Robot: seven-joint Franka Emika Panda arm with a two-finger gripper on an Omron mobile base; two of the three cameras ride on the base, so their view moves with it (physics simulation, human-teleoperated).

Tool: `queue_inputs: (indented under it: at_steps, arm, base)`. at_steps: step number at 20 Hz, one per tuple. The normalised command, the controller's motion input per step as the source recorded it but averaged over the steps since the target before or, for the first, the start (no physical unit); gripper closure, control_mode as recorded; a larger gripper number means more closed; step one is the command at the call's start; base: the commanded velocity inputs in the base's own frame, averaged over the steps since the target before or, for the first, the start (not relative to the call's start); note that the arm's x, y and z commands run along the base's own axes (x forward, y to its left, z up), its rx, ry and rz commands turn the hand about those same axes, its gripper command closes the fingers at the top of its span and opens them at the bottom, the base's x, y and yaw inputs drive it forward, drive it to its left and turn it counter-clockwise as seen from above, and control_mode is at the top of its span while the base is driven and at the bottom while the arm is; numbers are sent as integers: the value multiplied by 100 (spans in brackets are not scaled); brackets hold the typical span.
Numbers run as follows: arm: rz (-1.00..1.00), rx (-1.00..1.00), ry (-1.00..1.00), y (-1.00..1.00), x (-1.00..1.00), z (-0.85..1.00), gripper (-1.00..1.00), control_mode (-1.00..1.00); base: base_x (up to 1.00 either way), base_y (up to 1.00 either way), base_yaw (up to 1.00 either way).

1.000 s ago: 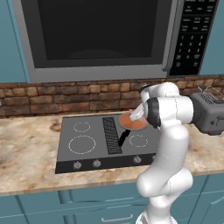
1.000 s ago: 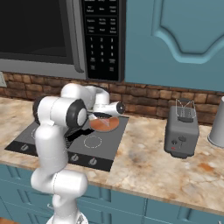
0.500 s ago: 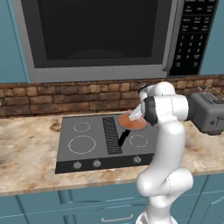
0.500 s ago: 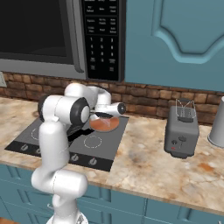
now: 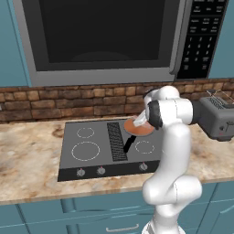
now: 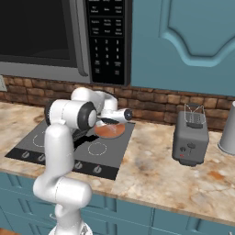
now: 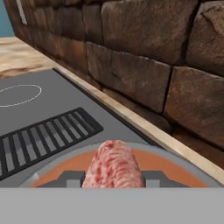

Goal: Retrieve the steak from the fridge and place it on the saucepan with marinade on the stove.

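Over the back right burner of the stove (image 5: 91, 146), we see the saucepan (image 5: 137, 129), its copper inside facing up and its short black handle running toward the front knobs, beside the centre grille (image 7: 43, 135). Our arm bends down from the right and brings the gripper (image 7: 113, 181) low over the pan, close to the brick wall (image 7: 144, 65) behind the cooktop. Looking along the hand, we find the steak (image 7: 113, 168) between the two dark tips, held just above the pan's copper floor. Its long axis runs straight away from the hand, pointing out toward the pan's far rim and the wall beyond, and its rounded far end is the part we see best. The jaws stand well apart, pinched on the near end of the meat. Whether the slab already touches the pan we cannot tell for sure, since its underside is hidden. On the counter (image 6: 151, 174) to the right of the stove stands a grey toaster (image 6: 190, 140), well apart from the pan.
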Motion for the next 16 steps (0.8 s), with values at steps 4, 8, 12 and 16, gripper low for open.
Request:
queue_inputs:
  at_steps: [4, 8, 12, 16]
  arm:
    - [0, 0, 0, 0, 21, -19, 100, -100]
    - [0, 0, 0, -2, 17, -18, 100, -100]
    - [0, 0, 0, 0, 18, -17, 100, -100]
    - [0, 0, 0, 0, 14, -15, 100, -100]
  base:
    - [0, 0, 0]
    - [0, 0, 0]
    - [0, 0, 0]
    - [0, 0, 0]
